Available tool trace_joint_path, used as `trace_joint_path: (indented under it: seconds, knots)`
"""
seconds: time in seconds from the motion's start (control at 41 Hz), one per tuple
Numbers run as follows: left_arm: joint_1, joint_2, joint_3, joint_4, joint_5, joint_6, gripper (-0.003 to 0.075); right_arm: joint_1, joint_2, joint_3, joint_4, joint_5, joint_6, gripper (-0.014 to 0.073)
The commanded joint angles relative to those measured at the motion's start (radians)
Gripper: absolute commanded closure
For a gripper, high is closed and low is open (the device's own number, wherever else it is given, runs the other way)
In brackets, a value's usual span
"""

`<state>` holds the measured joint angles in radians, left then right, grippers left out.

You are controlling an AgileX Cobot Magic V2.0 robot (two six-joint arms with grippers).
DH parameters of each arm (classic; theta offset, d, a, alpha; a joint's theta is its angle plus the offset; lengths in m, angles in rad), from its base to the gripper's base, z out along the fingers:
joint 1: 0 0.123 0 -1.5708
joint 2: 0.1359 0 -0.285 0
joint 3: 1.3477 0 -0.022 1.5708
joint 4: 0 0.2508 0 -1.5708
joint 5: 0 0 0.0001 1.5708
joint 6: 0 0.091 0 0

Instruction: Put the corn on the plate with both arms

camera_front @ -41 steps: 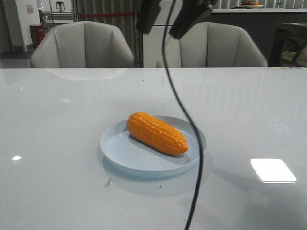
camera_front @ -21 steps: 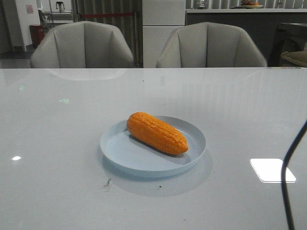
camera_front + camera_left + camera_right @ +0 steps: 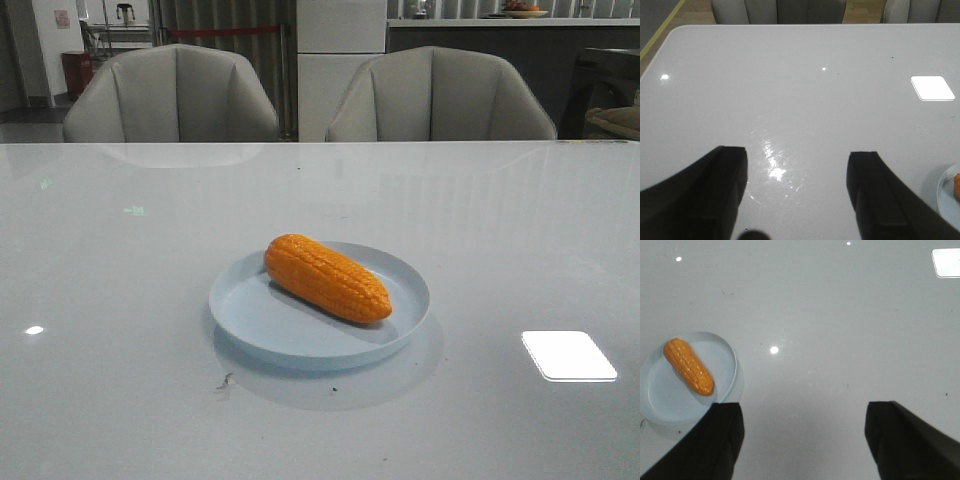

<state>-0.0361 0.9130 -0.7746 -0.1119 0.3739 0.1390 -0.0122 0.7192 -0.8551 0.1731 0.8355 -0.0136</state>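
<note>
Corn: the orange cob (image 3: pixel 327 277) lies on its side on the plate, its blunt end toward the far left and its tapered tip toward the near right. It reaches from the plate's back-left rim to past the middle.
Plate: the pale blue plate (image 3: pixel 262 322) sits flat near the middle of the desk, with bare plate showing in front of the cob. A soft reflection of it shows on the desk below its near edge.
Desk: a glossy white desk (image 3: pixel 120 260) carries the plate. A bright rectangular light patch (image 3: pixel 568 355) lies to the plate's right.
Left pincer: in its wrist view the left pincer (image 3: pixel 796 185) hangs over bare desk with its two dark fingers (image 3: pixel 727 172) spread wide, nothing between them. The plate's rim just peeks in at the edge of that view.
Right pincer: the right pincer (image 3: pixel 802 437) also stands spread wide and holds nothing. From its wrist view the plate and cob lie off to one side, clear of the fingers (image 3: pixel 722 435).
Beyond the desk: two grey chairs (image 3: pixel 172 95) stand at the far side.
</note>
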Motion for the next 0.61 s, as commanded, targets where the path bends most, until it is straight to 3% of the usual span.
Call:
trace_joint_path:
  seconds: [0.0, 0.39, 0.463, 0.585]
  knots:
    - [0.002, -0.014, -0.028, -0.014, -0.079, -0.009, 0.0232, -0.008, -0.084, 0.054, 0.006, -0.085, 0.002, -0.001]
    - [0.002, -0.014, -0.028, -0.014, -0.086, -0.009, 0.0249, -0.008, -0.137, 0.077, 0.006, -0.075, 0.002, -0.001]
    - [0.002, -0.014, -0.028, -0.014, -0.086, -0.009, 0.0311, -0.008, -0.137, 0.077, 0.006, -0.075, 0.002, -0.001]
    - [0.002, -0.014, -0.028, -0.014, -0.086, -0.009, 0.0503, -0.008, -0.137, 0.077, 0.006, -0.075, 0.002, -0.001]
